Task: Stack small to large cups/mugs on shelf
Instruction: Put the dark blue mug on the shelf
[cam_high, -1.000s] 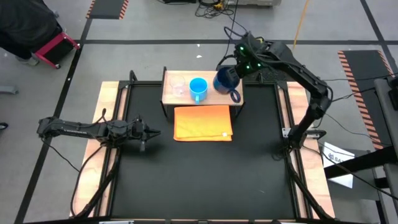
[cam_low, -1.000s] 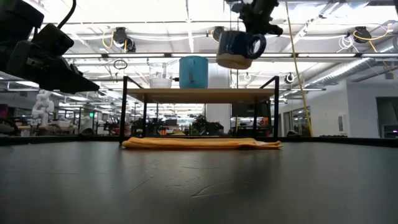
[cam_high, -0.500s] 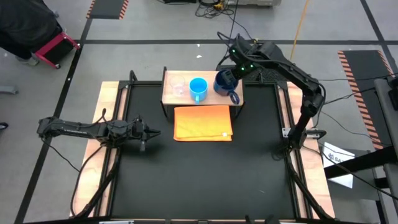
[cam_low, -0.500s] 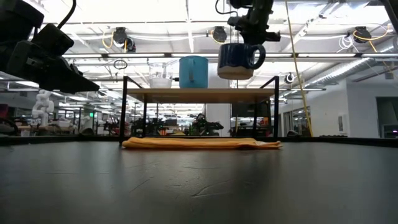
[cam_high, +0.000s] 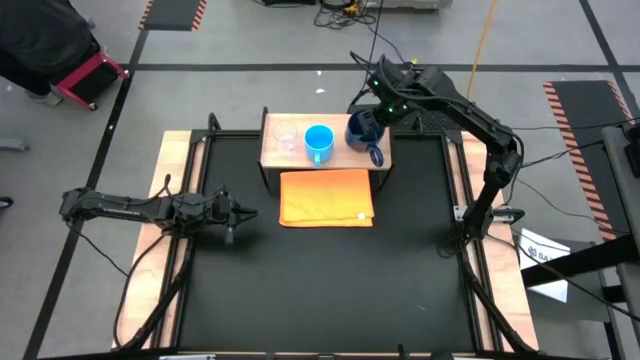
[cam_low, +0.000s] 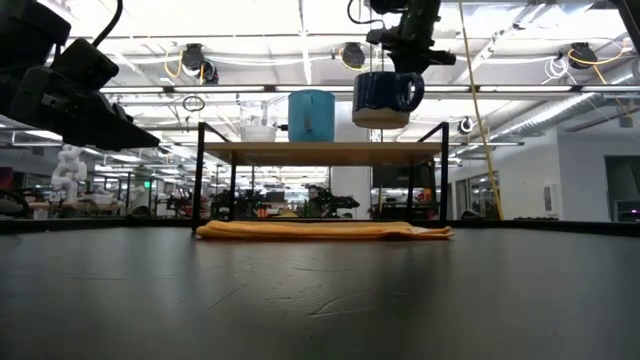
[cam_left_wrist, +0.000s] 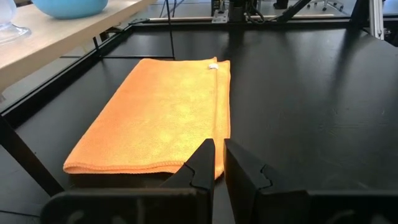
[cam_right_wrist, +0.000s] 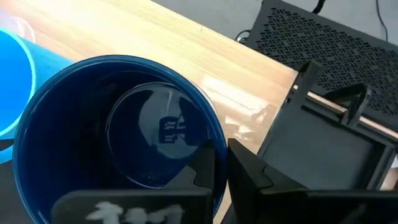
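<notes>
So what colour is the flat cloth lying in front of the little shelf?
Orange. The cloth shows best in the left wrist view.

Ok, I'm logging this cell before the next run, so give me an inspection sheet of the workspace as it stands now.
Surface: black table, wooden side strips.
Job's things: shelf carries clear glass cup and light-blue mug; dark-blue mug hangs just above the shelf's right end, not set down.
Clutter: orange cloth flat in front of the shelf.
Grippers: right gripper shut on the dark-blue mug's rim; left gripper parked low at table's left, jaws shut, empty.
Cables: black leads and a yellow cord on the floor behind.
Surroundings: striped floor tape, grey floor; a person partly seen at the top left of the high view.
</notes>
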